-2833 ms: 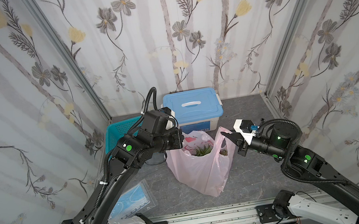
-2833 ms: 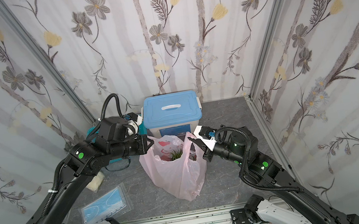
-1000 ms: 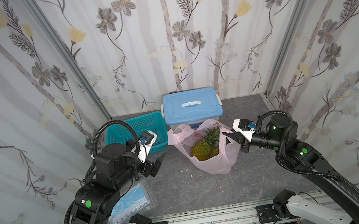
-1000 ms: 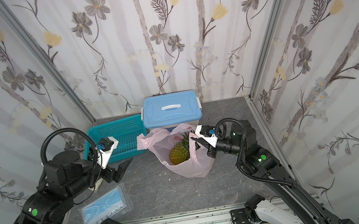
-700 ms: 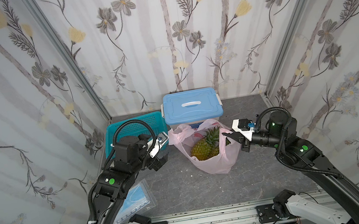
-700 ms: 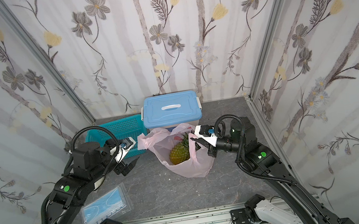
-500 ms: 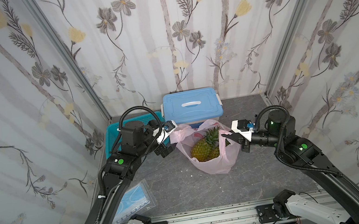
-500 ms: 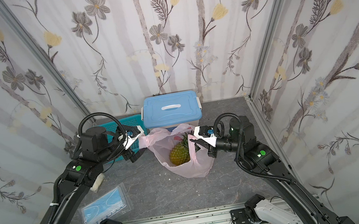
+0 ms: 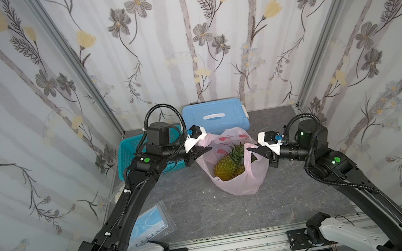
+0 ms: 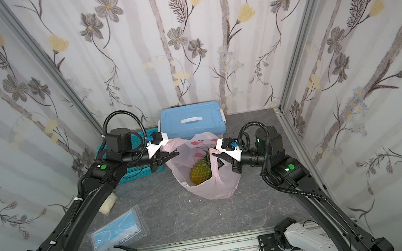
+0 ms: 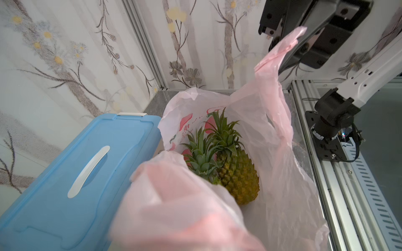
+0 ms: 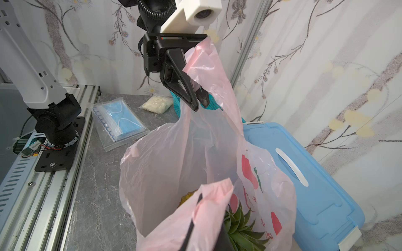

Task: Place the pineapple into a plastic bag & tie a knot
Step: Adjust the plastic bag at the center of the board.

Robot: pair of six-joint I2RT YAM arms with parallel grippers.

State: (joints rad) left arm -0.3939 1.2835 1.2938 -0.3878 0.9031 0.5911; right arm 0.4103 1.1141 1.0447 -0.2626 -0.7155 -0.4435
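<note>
The left claw is closing on one pink handle loop of the plastic bag at the bag's 10 o'clock edge. In the right wrist view its dark fingers are closing over the thin film. The right claw is clamping the other loop at the bag's 3 o'clock side. Between them the bag's mouth is gaping open, and the two loops are well apart, not yet tied. The pineapple is lying inside the bag, its green crown pointing toward 1 o'clock. The bag is resting on the grey desk, near the middle. A blue lidded box is sitting just beside the bag at 12 o'clock. A teal basket is sitting at 9 o'clock behind the left arm, and a clear packet of blue masks is lying at 7 o'clock.
</note>
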